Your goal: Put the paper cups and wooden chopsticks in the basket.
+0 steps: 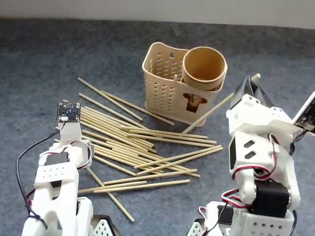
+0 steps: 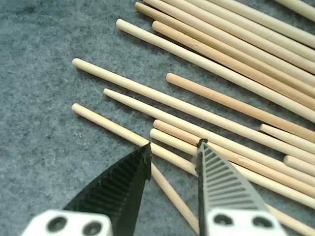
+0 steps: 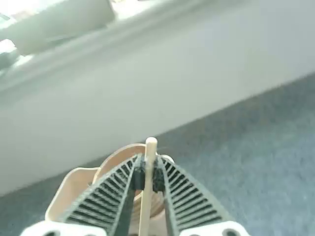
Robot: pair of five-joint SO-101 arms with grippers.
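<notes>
A cream perforated basket (image 1: 165, 86) stands on the grey carpet with stacked paper cups (image 1: 204, 66) inside it. Many wooden chopsticks (image 1: 133, 147) lie scattered in front of it. My right gripper (image 3: 146, 160) is shut on one chopstick (image 3: 148, 150), which in the high view slants (image 1: 211, 110) from the gripper (image 1: 247, 87) down toward the pile beside the basket. The cup (image 3: 114, 158) and basket (image 3: 71, 189) sit just beyond its fingers. My left gripper (image 2: 174, 146) hangs open low over the pile's left end, with chopsticks (image 2: 172, 103) under and between its fingertips.
The left arm (image 1: 59, 172) stands at the front left, the right arm (image 1: 261, 162) at the front right. A pale wall (image 1: 197, 10) borders the far edge of the carpet. Bare carpet (image 1: 44, 59) lies to the left of the basket.
</notes>
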